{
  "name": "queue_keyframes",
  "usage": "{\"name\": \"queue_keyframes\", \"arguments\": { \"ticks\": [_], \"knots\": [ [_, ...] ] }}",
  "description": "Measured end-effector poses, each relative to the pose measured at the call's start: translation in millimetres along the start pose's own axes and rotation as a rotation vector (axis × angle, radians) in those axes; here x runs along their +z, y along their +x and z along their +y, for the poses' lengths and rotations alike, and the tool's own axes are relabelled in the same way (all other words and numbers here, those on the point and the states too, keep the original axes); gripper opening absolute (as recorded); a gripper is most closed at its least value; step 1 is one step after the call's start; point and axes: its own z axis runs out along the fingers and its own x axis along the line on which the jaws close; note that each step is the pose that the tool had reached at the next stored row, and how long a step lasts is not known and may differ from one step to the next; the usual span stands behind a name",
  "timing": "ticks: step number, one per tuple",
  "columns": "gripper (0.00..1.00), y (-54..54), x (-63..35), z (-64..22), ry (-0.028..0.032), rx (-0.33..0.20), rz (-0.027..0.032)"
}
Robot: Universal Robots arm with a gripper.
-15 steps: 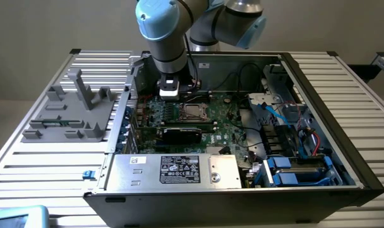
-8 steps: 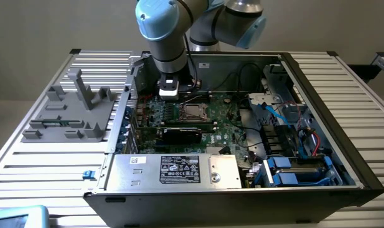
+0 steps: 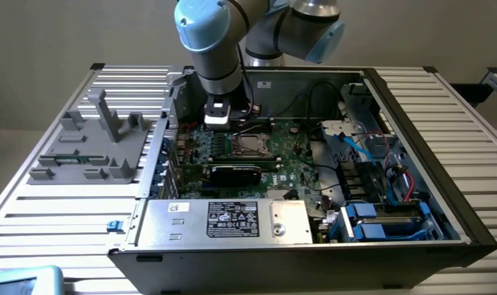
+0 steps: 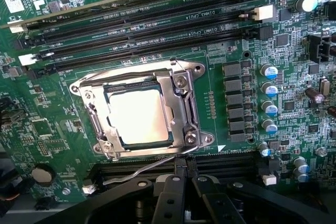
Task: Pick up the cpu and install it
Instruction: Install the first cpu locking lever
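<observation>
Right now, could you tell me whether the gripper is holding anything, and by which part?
Nothing is held: the gripper has its jaws shut and empty; the cpu lies in the socket.

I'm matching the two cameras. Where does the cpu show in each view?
Exterior view: cpu on the board, a little toward the exterior view's left of centre.
Wrist view: cpu, a pale square beside the memory slots.
Shared landmark: the metal frame around it.
</observation>
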Motion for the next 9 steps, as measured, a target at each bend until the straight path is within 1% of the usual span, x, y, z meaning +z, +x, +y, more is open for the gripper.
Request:
{"name": "queue_keyframes", "arguments": {
  "ticks": [3,7,9],
  "knots": [
    [0.11,-0.4,0.1,0.1,-0.0004,0.004,0.0013],
    [0.11,-1.2,0.0,0.3,-0.0004,0.004,0.0013],
    [0.11,-1.7,-0.3,0.7,0.0014,0.004,0.0009]
  ]
}}
